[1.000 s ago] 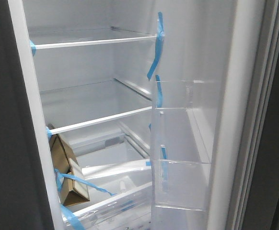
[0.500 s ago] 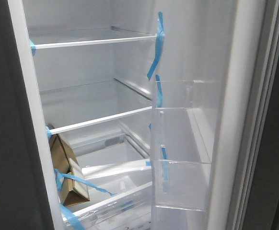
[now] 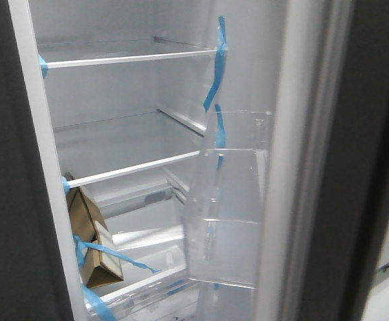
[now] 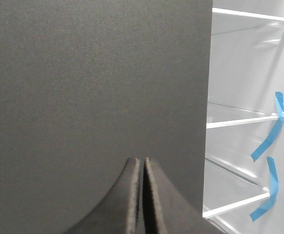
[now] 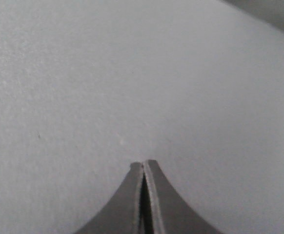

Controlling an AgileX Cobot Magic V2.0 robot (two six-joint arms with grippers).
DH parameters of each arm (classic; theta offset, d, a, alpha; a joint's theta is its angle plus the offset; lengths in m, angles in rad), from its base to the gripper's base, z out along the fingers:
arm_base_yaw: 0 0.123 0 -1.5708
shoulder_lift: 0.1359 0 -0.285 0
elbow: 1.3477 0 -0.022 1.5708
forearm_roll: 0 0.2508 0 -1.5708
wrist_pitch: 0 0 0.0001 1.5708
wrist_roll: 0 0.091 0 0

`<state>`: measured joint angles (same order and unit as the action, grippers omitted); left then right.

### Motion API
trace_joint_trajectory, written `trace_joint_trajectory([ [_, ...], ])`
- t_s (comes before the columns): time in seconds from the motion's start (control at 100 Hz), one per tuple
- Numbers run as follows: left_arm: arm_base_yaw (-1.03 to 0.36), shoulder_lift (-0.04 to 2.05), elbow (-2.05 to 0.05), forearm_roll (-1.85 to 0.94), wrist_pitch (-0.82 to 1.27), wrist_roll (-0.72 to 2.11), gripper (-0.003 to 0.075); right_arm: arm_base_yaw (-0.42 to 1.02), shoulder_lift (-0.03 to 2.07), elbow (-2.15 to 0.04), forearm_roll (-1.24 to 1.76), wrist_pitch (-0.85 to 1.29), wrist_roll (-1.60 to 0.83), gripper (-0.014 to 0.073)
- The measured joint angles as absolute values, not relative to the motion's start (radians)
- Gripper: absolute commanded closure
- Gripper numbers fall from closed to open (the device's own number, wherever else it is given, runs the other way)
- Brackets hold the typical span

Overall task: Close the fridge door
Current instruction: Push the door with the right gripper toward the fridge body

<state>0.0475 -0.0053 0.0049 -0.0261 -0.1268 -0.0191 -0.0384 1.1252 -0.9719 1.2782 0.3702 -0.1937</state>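
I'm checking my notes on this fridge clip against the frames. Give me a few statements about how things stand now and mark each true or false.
1. The fridge door stands fully shut. False: it is partly open, and the shelves inside show past its inner edge.
2. The right gripper has its fingers pressed together, with nothing between them. True.
3. A brown cardboard box lies low in the fridge, with blue tape across it. True.
4. The left gripper is wide open. False: its fingers are shut against each other, in front of a dark grey panel.
5. The clear door bins are packed with bottles. False: they look empty.
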Motion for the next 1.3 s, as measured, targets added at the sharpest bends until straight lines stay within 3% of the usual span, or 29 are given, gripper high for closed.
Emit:
trace_joint_trajectory([
  [0.57, 0.048, -0.005, 0.005, -0.026, -0.127, -0.019, 0.0740, 0.354, 1.355, -1.159, 1.027, 0.144, -0.194, 0.0639],
  [1.3, 0.048, -0.005, 0.005, -0.026, -0.127, -0.019, 0.0740, 0.478, 1.771, -1.547, 0.947, 0.055, -0.196, 0.0639],
])
